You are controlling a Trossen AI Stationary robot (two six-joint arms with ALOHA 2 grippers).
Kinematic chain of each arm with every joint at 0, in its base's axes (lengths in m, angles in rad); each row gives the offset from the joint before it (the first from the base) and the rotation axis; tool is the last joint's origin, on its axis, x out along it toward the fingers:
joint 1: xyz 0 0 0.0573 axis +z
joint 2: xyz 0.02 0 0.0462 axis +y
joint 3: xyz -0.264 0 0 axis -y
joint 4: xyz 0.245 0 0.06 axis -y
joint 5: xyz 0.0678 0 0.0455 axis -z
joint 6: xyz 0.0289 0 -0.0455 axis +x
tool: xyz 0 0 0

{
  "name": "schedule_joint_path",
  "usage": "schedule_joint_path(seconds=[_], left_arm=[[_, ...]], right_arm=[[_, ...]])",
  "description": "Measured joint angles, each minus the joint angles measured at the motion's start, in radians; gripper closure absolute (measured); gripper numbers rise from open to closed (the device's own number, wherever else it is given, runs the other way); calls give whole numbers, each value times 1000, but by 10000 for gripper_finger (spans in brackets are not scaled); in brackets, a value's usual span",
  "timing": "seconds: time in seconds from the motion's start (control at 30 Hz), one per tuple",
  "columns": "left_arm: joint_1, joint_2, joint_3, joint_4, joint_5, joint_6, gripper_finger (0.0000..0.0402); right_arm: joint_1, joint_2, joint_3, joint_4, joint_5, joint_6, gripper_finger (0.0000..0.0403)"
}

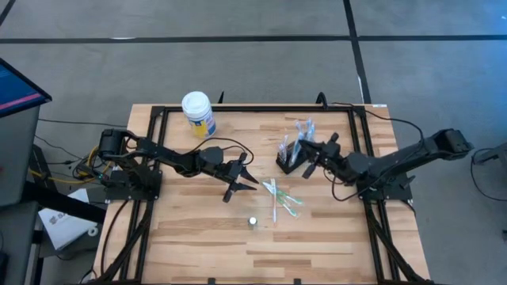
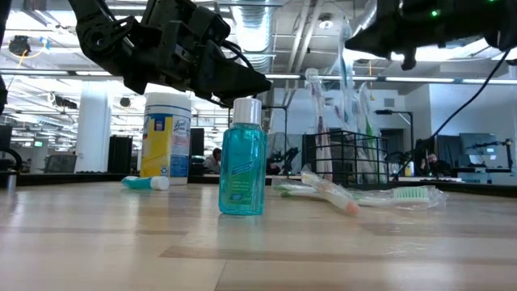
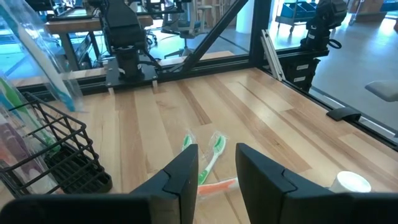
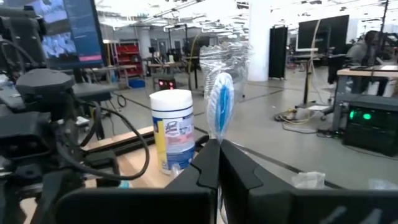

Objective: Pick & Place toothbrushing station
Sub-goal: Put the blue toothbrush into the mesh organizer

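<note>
Black mesh holder (image 1: 289,157) at table's (image 1: 198,253) one o'clock. My right tool (image 1: 304,161) pinches wrapped blue toothbrush (image 4: 219,106) above it: insertion step. Loose toothbrushes (image 1: 279,196) at centre; left tool (image 1: 241,184), half-open, empty, hovers beside. Next: lower, release.

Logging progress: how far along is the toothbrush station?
Done: a few wrapped brushes stand in the wire holder. In hand: the right pincer is shut on a wrapped blue toothbrush above the holder. Left: loose toothbrushes and the teal bottle sit on the table; the left pincer hovers open over the brushes.
</note>
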Motion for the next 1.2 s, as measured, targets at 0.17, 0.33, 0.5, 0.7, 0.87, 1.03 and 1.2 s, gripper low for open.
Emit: schedule_joint_path(seconds=[0.17, 0.33, 0.5, 0.7, 0.87, 1.03, 1.2], left_arm=[[0, 0, 0, 0, 0, 0, 301], [0, 0, 0, 0, 0, 0, 301], [0, 0, 0, 0, 0, 0, 301], [0, 0, 0, -1, 0, 0, 301], [0, 0, 0, -1, 0, 0, 301], [0, 0, 0, -2, 0, 0, 301], [0, 0, 0, -4, 0, 0, 301]], right_arm=[[1, 14, -45, 71, -6, -4, 403], [-8, 66, -44, 167, -24, -63, 403], [-23, 126, -45, 259, -31, -98, 403], [-23, 188, -45, 258, -29, -94, 403], [-23, 257, -45, 289, -28, -85, 403], [-28, 348, -46, 364, -27, -78, 403], [-44, 450, -112, 591, -28, -56, 403]])
